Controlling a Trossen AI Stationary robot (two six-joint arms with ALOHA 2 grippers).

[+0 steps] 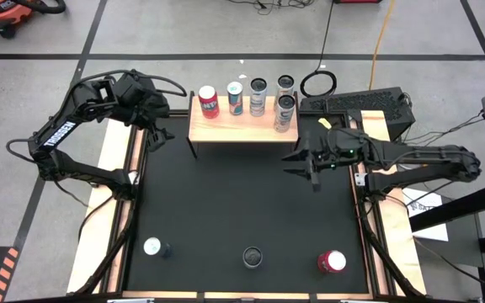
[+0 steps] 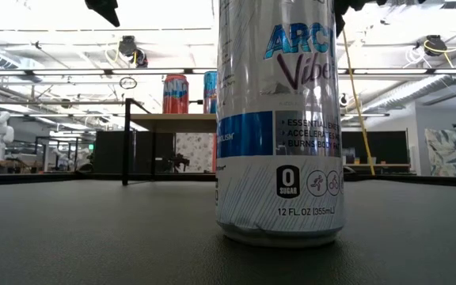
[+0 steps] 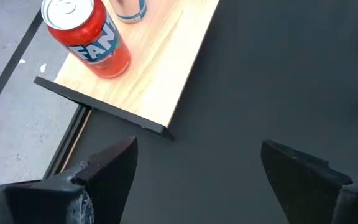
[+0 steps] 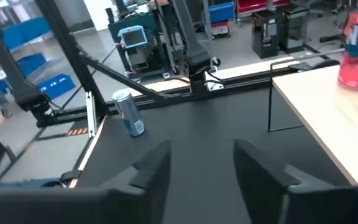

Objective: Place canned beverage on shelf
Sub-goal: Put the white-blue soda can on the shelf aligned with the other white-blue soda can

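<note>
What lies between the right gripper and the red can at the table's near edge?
Nothing: in the high view, only bare black table separates the right gripper from the red can.

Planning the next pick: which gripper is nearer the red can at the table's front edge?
Right. The right gripper hovers mid-table just in front of the shelf, on the red can's side. The left gripper sits off the shelf's far-left end, diagonally across the table.
</note>
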